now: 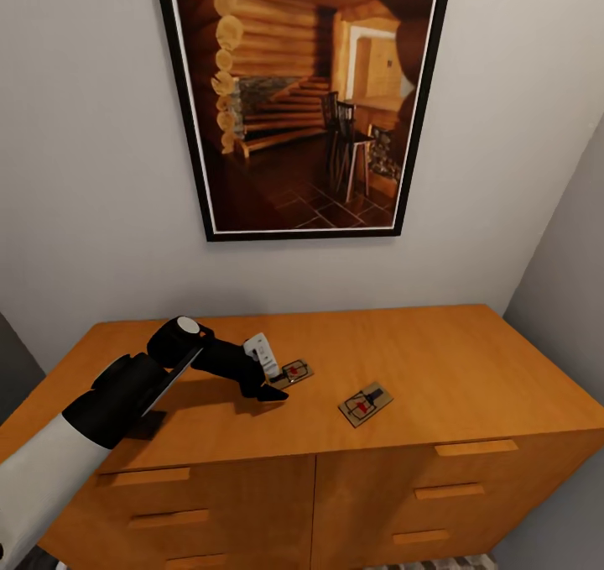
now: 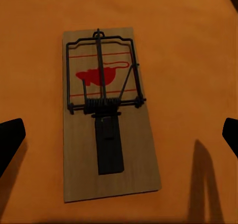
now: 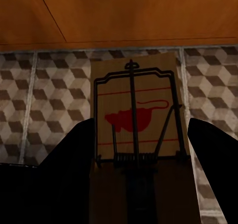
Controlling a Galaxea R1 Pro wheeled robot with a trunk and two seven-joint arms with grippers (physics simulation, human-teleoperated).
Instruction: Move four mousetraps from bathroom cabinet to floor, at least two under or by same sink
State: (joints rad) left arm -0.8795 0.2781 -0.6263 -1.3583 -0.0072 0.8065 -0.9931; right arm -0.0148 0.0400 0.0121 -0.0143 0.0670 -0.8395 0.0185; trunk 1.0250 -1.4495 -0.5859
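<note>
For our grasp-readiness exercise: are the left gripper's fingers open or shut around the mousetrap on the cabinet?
Open. The left gripper has its fingers spread on both sides of the mousetrap, not touching it.

Two mousetraps (image 1: 297, 372) (image 1: 365, 404) flat on cabinet (image 1: 470, 360), third (image 3: 139, 135) clamped above bathroom floor (image 3: 39, 95)

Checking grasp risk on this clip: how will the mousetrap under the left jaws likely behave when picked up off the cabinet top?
The mousetrap looks like a thin, rigid wooden board, so it probably won't flex. Lying flat on the smooth cabinet top, it may slide rather than lift if nudged sideways. It's flat, so rolling seems unlikely, and it's probably light.
</note>
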